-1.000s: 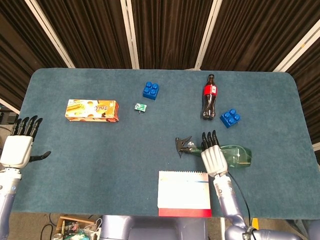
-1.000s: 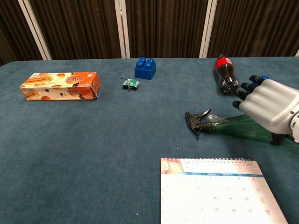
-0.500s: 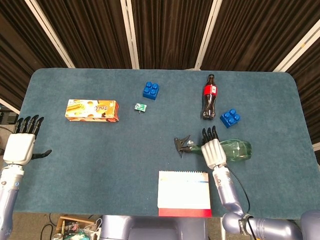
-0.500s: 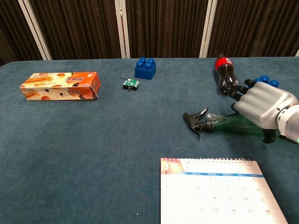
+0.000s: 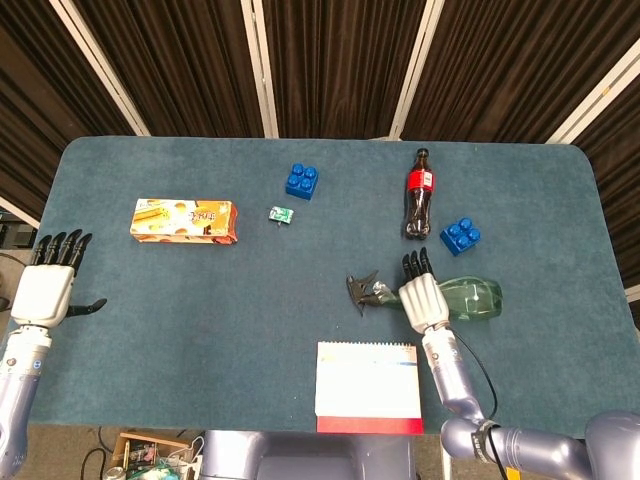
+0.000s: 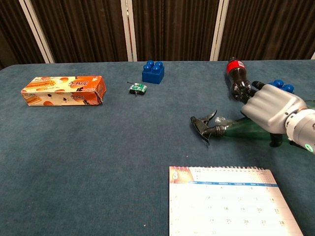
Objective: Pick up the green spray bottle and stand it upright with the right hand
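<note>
Dark curtained panels behind, blue felt worktop (image 5: 200, 300) in front. Lying flat near the front right: green spray bottle (image 5: 470, 300), black trigger head (image 6: 204, 126) pointing left, body running right beneath the right robot hand (image 5: 424, 300). Resting palm-down across the bottle's neck and shoulder now, fingers reaching over toward the cola bottle (image 5: 419, 193), thumb tucked on the near side in the chest view; wrapped round but whether truly clamped, cannot tell. Compared with a second ago: lower and further forward, and the bottle nudged slightly leftward with it, trigger head shifted too. Probably contact made, grasp closing, lift not yet begun. Still on its side, so uprighting wholly ahead. Left robot hand (image 5: 47, 285) idle over the worktop's left edge, fingers spread, holding nothing. Calendar (image 5: 367, 385) just in front of the bottle; blue block (image 5: 460, 235) just behind, worth avoiding on the swing up.
</note>
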Motion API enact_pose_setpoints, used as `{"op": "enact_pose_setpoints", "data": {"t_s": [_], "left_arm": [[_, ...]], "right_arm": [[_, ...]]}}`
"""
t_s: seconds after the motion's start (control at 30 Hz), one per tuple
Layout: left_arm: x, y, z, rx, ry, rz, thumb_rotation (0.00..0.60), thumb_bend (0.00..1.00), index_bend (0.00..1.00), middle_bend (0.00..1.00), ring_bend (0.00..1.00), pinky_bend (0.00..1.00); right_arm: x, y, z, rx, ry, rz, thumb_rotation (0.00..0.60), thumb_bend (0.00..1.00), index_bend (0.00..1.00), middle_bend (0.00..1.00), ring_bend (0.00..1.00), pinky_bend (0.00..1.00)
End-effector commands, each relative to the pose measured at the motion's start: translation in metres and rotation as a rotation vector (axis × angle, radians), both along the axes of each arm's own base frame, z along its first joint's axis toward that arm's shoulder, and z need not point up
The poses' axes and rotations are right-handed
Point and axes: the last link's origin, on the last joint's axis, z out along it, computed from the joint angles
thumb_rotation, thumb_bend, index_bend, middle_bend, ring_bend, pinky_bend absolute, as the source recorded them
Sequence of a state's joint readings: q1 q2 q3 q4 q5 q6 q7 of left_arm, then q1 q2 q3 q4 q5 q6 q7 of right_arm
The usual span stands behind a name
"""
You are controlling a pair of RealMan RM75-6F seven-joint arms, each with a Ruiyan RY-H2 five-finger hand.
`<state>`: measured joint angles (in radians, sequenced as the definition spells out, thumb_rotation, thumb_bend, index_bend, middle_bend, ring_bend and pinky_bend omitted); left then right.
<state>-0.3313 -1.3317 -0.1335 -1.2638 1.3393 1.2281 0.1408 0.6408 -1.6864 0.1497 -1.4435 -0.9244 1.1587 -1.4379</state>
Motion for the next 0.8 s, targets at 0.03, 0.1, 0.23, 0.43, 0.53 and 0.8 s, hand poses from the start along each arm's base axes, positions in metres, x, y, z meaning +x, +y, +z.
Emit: {"op": "enact_pose_setpoints", "data": {"t_s": [0.03,0.1,0.23,0.43,0.53,0.8], "left_arm": [[0.000,-0.001,0.000,-0.003,-0.003,-0.001,0.600,0.00,0.00,0.02,0.00,0.04],[0.000,-0.001,-0.001,-0.006,-0.004,-0.002,0.600,0.00,0.00,0.02,0.00,0.04],[0.001,-0.002,0.000,-0.005,-0.004,-0.007,0.600,0.00,0.00,0.02,0.00,0.04],[0.002,-0.003,-0.001,-0.007,-0.006,-0.014,0.600,0.01,0.00,0.02,0.00,0.04],[0.002,-0.003,-0.001,-0.006,-0.007,-0.016,0.600,0.01,0.00,0.02,0.00,0.04],[0.003,-0.003,0.000,-0.003,-0.011,-0.018,0.600,0.01,0.00,0.02,0.00,0.04]], "right_arm": [[0.008,0.000,0.006,-0.037,-0.059,0.079,0.600,0.40,0.95,0.21,0.00,0.09],[0.010,0.001,0.010,-0.047,-0.089,0.106,0.600,0.41,0.96,0.22,0.00,0.12],[0.015,0.001,0.019,-0.057,-0.164,0.158,0.600,0.44,0.99,0.24,0.01,0.20],[0.019,0.006,0.029,-0.040,-0.293,0.198,0.600,0.45,1.00,0.24,0.01,0.20],[0.022,0.009,0.035,-0.027,-0.337,0.216,0.600,0.44,1.00,0.24,0.01,0.20],[0.033,0.016,0.055,0.050,-0.837,0.168,0.600,0.43,1.00,0.22,0.00,0.20]]}}
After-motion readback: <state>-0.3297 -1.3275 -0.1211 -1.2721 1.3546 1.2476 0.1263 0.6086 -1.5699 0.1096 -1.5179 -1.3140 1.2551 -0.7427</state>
